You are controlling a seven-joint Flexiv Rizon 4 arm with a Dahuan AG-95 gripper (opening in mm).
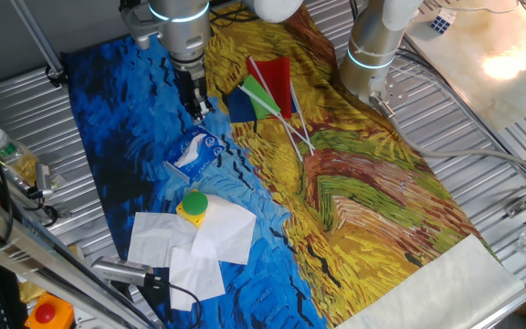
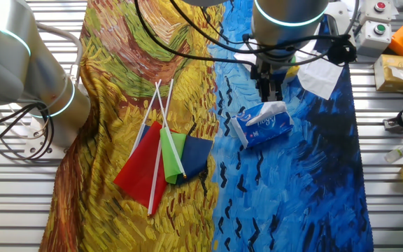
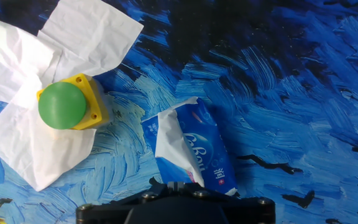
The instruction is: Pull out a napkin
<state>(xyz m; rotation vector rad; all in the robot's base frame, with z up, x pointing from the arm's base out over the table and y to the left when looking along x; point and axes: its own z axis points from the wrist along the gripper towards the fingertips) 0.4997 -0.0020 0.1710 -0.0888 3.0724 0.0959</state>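
The blue plastic tissue packet lies on the blue part of the painted cloth; it also shows in the other fixed view and the hand view. A white napkin sticks out of its opened top, crumpled. My gripper hangs well above the packet's far end. Only its tips show at the bottom edge of the hand view. The jaws look closed together with nothing between them.
Large white square sheets lie near the front with a green button on a yellow box on them, also in the hand view. Small flags lie on the yellow cloth. A second arm stands behind.
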